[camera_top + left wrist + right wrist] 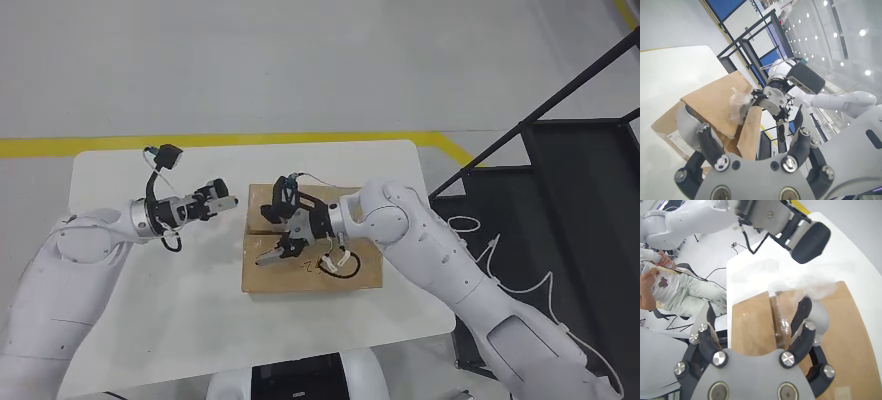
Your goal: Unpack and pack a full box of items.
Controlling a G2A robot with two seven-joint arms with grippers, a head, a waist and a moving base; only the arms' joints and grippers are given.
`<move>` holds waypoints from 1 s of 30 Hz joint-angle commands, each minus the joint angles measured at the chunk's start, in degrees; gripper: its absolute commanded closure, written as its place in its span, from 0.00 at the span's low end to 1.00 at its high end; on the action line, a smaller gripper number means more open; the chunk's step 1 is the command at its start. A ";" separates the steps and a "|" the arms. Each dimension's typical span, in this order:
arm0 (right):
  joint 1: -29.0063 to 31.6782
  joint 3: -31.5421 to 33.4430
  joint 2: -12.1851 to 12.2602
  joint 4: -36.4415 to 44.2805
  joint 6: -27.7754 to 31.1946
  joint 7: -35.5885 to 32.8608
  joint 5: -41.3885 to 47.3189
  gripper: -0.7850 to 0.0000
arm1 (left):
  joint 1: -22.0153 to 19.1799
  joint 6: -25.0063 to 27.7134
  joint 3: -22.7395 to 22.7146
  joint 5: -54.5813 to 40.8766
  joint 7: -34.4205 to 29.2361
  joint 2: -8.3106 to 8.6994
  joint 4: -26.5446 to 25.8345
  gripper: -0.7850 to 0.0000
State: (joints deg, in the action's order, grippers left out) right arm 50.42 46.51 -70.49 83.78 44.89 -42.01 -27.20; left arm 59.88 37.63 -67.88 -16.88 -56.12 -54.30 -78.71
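Cardboard box lies directly under the right end effector.

Left arm and right arm: glossy white rounded shells, bulky joints, silver collar at each wrist. Left gripper and right gripper are the same build: flat grey base plate, black linkage bars, round silver screws at the pivots, two recessed bolts in the plate. Fingers are light grey with black rubber pads. Black box camera on each wrist. Thin black cable loops off the left wrist. White cable runs slack along the right arm. Dark oval slot in one white cover.
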 commanded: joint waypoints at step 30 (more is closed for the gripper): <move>10.47 10.36 3.08 11.99 -12.86 12.04 -20.48 0.00 | 15.47 0.21 -12.41 -1.32 3.88 2.63 -1.87 0.00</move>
State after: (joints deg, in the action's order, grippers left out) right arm 61.46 58.29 -67.12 96.33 32.82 -30.44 -46.68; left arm 75.33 37.81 -80.26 -18.17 -52.28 -51.67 -80.54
